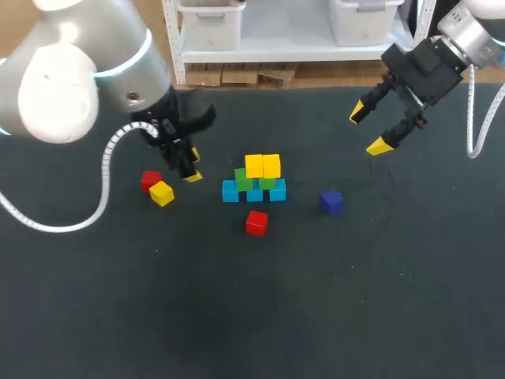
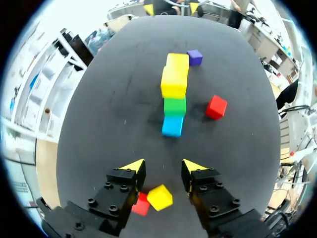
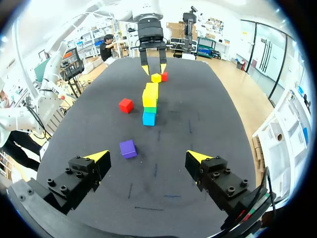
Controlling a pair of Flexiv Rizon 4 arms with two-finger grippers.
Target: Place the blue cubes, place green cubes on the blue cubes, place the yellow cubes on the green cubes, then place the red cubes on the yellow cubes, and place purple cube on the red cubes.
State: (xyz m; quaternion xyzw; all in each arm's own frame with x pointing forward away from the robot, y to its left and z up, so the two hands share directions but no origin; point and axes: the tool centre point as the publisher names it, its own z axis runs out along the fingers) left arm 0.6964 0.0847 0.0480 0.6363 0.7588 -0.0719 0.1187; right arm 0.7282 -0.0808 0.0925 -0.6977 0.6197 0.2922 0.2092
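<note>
1. Near the middle of the table (image 1: 371,308) stands a small stack (image 1: 254,181) of cubes; three blue cubes (image 1: 254,193) sit side by side in a row at its base; two green cubes (image 1: 243,180) rest on the blue row; two yellow cubes (image 1: 263,166) sit on the green ones, touching each other.
2. On the side of the stack nearer the robot, a red cube (image 1: 256,223) lies on the table, close to the blue row but apart from it; a purple cube (image 1: 331,202) lies to the stack's right, near it and also apart.
3. To the stack's left, a second red cube (image 1: 150,180) and a loose yellow cube (image 1: 161,193) lie close together on the table; whether they touch cannot be told; the yellow one is turned askew.
4. The left hand (image 2: 163,166) hangs just beside that pair; its fingers stand moderately apart and hold nothing; in its wrist view the loose yellow cube lies under the hand with the second red cube beside it, and the stack is straight ahead.
5. The right hand (image 3: 148,157) hangs over the table's far right part, well apart from the stack; its fingers are spread wide and hold nothing; in its wrist view the purple cube lies just ahead of it, with the stack beyond.
</note>
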